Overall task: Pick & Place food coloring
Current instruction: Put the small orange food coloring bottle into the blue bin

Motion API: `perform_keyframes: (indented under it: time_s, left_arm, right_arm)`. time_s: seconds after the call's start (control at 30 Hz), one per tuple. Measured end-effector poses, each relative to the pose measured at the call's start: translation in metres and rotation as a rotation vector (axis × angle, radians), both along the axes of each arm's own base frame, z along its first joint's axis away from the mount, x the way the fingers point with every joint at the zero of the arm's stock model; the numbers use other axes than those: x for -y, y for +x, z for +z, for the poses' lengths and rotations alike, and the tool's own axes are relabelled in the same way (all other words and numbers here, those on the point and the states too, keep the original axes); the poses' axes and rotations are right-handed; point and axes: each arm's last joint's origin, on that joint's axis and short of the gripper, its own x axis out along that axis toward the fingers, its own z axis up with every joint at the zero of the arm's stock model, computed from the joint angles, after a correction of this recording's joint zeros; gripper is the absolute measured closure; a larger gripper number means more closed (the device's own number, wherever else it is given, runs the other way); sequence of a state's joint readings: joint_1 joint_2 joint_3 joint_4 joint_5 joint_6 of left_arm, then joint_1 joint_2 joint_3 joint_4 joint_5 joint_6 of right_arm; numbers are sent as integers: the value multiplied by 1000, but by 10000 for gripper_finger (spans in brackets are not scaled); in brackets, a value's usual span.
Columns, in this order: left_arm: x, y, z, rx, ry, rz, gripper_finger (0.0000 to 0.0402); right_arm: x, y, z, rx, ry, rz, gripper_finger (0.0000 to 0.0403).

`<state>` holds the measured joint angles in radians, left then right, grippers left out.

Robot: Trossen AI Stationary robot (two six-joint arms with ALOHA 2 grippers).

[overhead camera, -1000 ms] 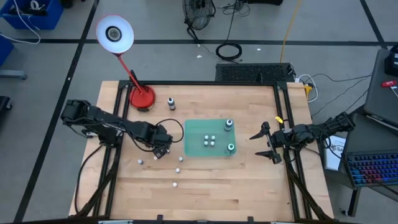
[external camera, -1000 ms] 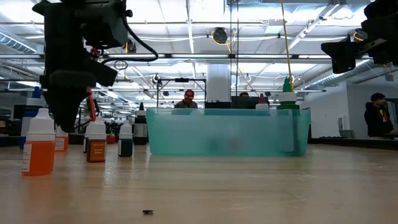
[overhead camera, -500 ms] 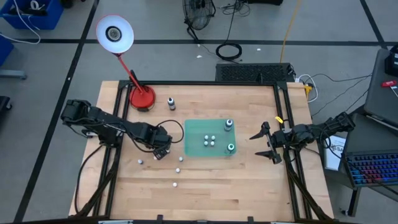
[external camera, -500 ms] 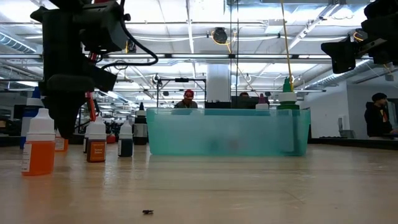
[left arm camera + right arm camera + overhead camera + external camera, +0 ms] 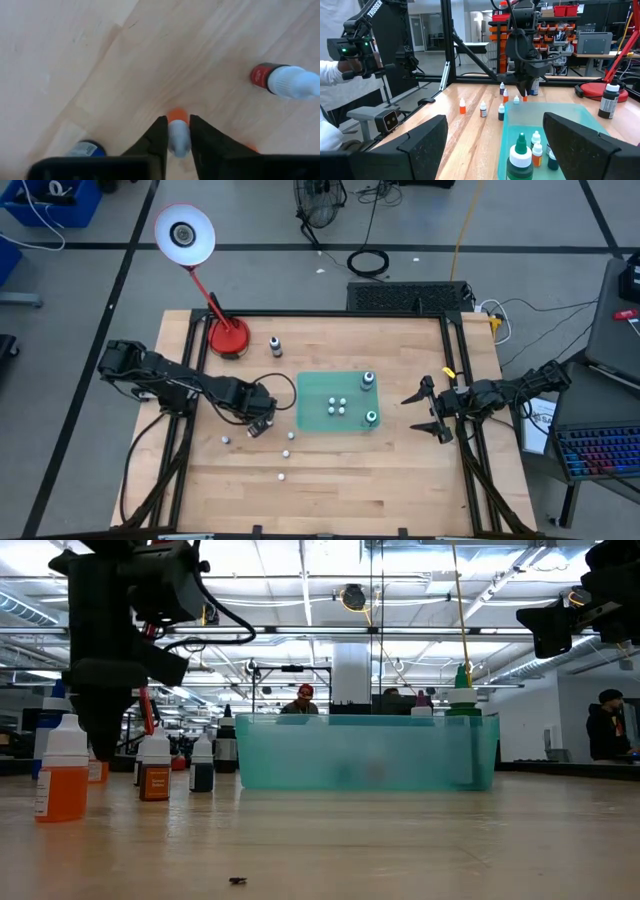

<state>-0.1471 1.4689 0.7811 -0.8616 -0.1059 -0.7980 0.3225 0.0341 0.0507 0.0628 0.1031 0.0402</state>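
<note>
While an orange-bottomed bottle [image 5: 178, 131] of food coloring is being pinched between the fingers of the left pincer [image 5: 262, 423], it is standing on the bench [image 5: 340, 490] just left of the green mat [image 5: 313, 402]. That arm is being held low, reaching in from the bench's left edge. Loose bottles [image 5: 284, 476] are lying scattered nearby, with bare wood toward the front edge. At the right edge, the right pincer [image 5: 419, 412] is being held spread wide above the bench.
</note>
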Motion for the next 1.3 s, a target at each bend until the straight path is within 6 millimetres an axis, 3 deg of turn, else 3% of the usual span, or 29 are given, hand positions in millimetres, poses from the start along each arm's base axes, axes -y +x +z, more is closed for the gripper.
perform_keyframes:
  time_s: [0.13,0.23,0.43,0.63,0.77,1.0,1.13,1.3]
  left_arm:
    - [0,4,6,3,8,-59,348]
    - [1,15,24,43,23,-109,348]
    - [4,39,81,155,116,-195,348]
    - [4,68,147,405,199,-309,348]
    - [3,89,166,454,224,-346,348]
    - [10,149,154,365,201,-479,348]
    - [14,175,129,253,193,-541,348]
    - [14,194,85,135,143,-603,348]
  right_arm:
    - [0,0,0,0,0,0,89]
    - [0,0,0,0,0,0,88]
    - [0,0,0,0,0,0,90]
    - [0,0,0,0,0,0,88]
    - [0,0,0,1,0,0,90]
    - [0,0,0,0,0,0,88]
    - [0,0,0,0,0,0,89]
    - [0,0,0,0,0,0,89]
